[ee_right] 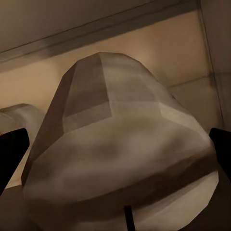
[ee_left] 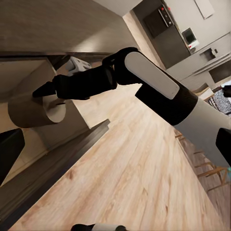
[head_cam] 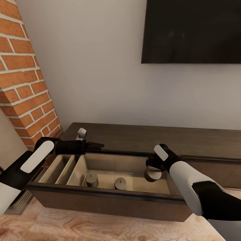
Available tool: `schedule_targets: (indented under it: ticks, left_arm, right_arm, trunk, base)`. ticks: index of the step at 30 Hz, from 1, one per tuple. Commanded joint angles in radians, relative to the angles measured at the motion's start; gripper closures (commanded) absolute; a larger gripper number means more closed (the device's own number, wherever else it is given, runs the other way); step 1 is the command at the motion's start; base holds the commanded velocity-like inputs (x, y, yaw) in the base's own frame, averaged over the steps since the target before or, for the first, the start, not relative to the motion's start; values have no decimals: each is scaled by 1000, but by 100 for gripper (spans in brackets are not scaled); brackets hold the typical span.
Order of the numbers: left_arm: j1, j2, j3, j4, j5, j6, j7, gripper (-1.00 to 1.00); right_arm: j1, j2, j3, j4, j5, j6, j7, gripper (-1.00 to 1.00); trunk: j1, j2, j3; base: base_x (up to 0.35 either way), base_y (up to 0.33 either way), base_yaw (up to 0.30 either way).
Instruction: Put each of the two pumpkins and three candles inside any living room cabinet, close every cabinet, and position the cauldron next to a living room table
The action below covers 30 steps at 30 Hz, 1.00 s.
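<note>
— Status?
— My right pincer (head_cam: pixel 152 173) is clamped on the third candle (ee_right: pixel 120 159), held over the open drawer (head_cam: pixel 110 194). Two candles (head_cam: pixel 91 179) stand inside. Left pincer (head_cam: pixel 99 145) idle, fingers apart.
— Left to do?
— Release, pumpkins, shut drawer, cauldron.

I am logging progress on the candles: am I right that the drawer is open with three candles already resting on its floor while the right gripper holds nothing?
Not quite. Two candles rest on the floor of the open drawer; the third candle is between the fingers of the right gripper, over the drawer's right end. The head view shows this, and the right wrist view shows that candle close up between the fingertips.
</note>
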Motion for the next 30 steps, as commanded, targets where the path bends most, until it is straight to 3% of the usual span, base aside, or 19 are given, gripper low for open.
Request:
schedule_targets:
  ticks: [1, 13, 18, 24, 30]
  left_arm:
    - [-1, 1, -2, -1, -3, 1, -7, -100]
    - [-1, 3, -2, -52, -3, 1, -7, -100]
    - [9, 4, -2, -88, -3, 1, -7, -100]
    - [26, 5, 0, -125, -3, 1, -7, -100]
    - [34, 5, 1, -140, -3, 1, -7, -100]
  right_arm:
    - [-1, -1, 7, -2, -11, 2, -8, 100]
    - [-1, 1, 9, -3, -10, 1, -8, 100]
    - [-1, 1, 10, -3, -10, -3, -8, 100]
    - [-1, 2, 12, -3, -9, -31, -8, 100]
    - [-1, 4, 55, -3, -10, -43, -8, 100]
  trunk:
    - [0, -1, -5]
    - [6, -4, -51]
    - [6, -4, -51]
    - [8, -5, -74]
    - [10, -6, -86]
  base:
    - [0, 0, 0]
    - [0, 0, 0]
    - [0, 0, 0]
    - [0, 0, 0]
    - [0, 0, 0]
